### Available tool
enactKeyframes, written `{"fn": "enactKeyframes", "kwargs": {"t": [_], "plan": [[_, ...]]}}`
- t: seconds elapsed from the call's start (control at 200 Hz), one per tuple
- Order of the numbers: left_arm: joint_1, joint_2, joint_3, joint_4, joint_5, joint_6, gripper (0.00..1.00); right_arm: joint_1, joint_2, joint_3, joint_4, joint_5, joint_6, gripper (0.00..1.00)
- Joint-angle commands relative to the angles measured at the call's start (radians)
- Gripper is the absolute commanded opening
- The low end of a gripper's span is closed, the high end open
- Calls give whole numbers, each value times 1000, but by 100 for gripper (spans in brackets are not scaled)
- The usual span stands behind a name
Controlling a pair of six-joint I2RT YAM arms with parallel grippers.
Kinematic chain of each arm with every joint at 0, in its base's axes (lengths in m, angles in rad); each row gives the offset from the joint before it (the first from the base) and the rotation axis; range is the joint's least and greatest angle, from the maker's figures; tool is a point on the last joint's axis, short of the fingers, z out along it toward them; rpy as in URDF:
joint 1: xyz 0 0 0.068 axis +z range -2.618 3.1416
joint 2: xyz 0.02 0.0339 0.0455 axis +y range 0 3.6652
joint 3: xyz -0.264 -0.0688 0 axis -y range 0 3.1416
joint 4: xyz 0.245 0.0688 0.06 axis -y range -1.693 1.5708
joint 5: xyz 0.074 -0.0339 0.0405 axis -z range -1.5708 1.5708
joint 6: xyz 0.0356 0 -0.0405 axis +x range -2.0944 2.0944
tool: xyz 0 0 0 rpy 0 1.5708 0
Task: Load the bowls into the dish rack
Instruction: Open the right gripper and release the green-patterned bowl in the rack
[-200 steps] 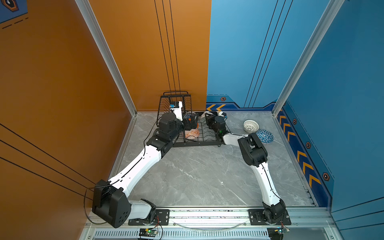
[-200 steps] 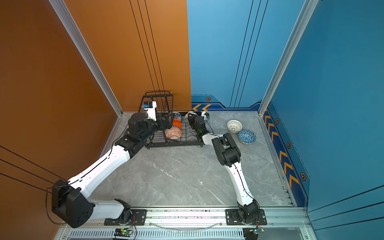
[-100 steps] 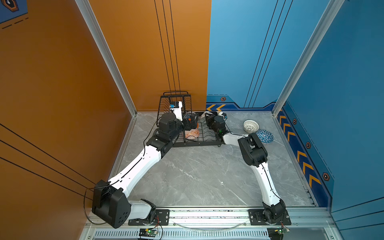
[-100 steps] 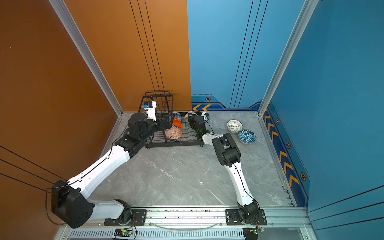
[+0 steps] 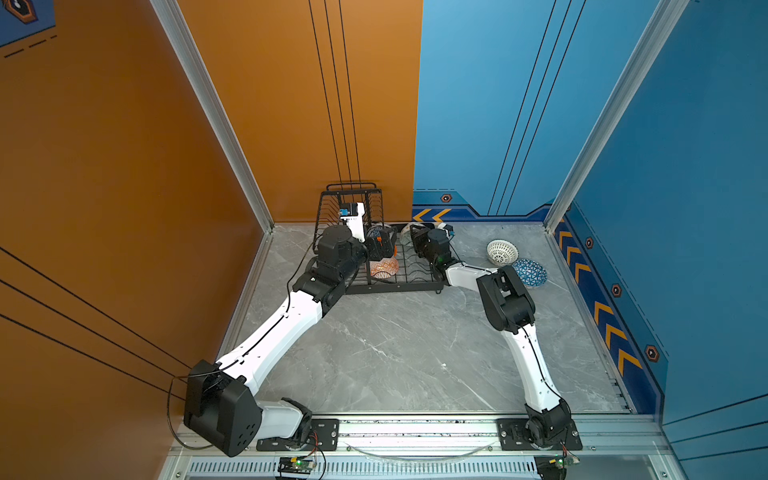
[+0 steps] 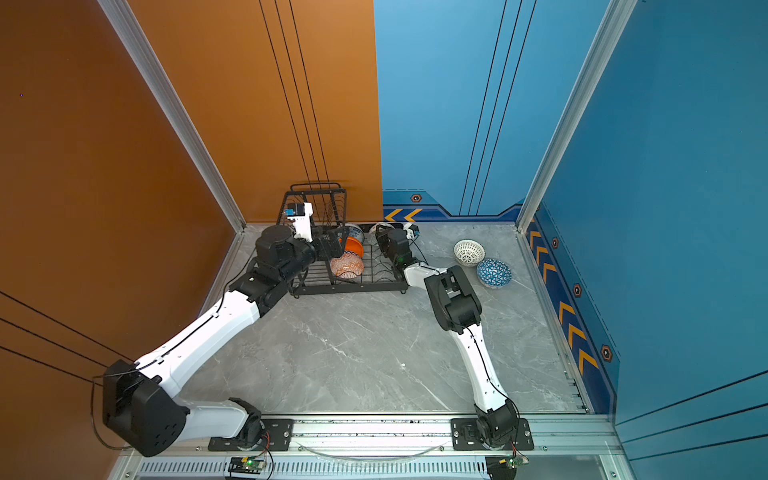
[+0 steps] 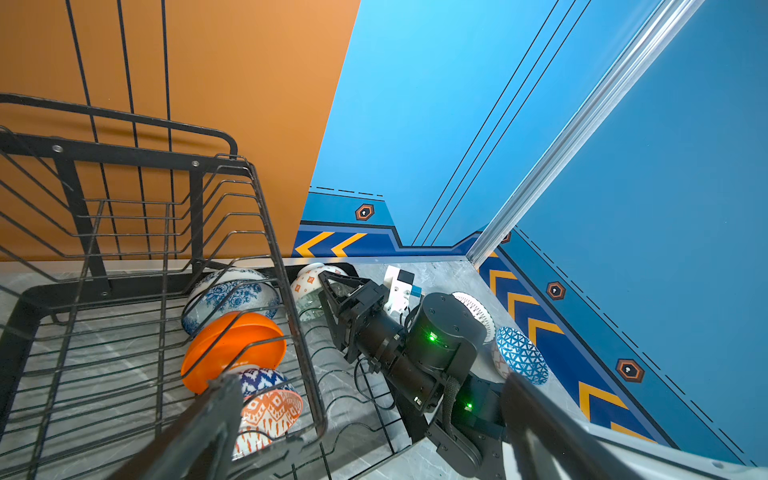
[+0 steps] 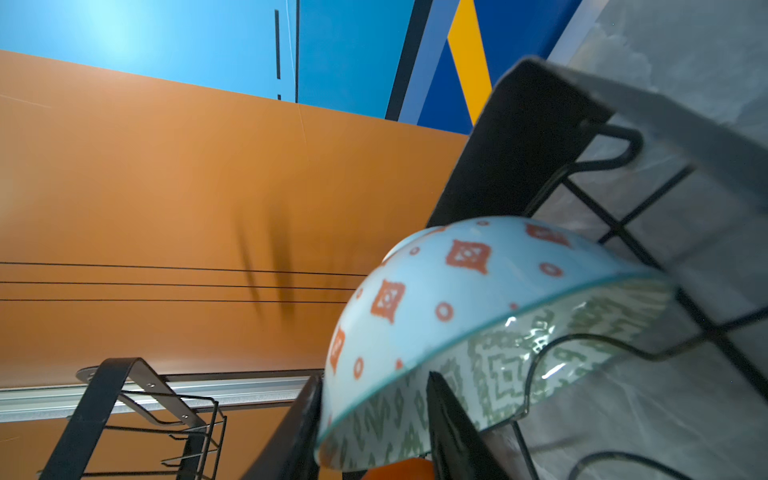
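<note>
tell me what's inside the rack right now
In the rack, four lean on the lower tray: floral bowl, orange bowl, geometric bowl, and green bowl with the right gripper astride its rim. The left arm covers the tray's left side in both top views.

The right arm's wrist [image 7: 436,345] masks most of the white lattice bowl [image 7: 478,307]; plain orange bowl [image 8: 395,471] runs off the right wrist view's edge; left gripper [image 7: 370,386] fingers [image 7: 208,432] appear blurred and cropped.
</note>
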Motion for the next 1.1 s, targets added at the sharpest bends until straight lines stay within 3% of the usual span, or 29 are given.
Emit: {"fn": "enactKeyframes", "kwargs": {"t": [0.0, 0.48, 0.756, 1.096], "plan": [[-1, -18, -11, 21, 5, 8, 98, -8, -22, 32, -41, 18, -30, 46], [-4, -15, -13, 20, 3, 8, 98, -12, -55, 13, -43, -1, -33, 48], [-13, -7, -8, 20, 11, 0, 98, -13, -131, -78, -20, -7, -41, 58], [-64, -20, 21, -45, -18, 25, 98, -8, -267, -191, -24, -31, -88, 89]]}}
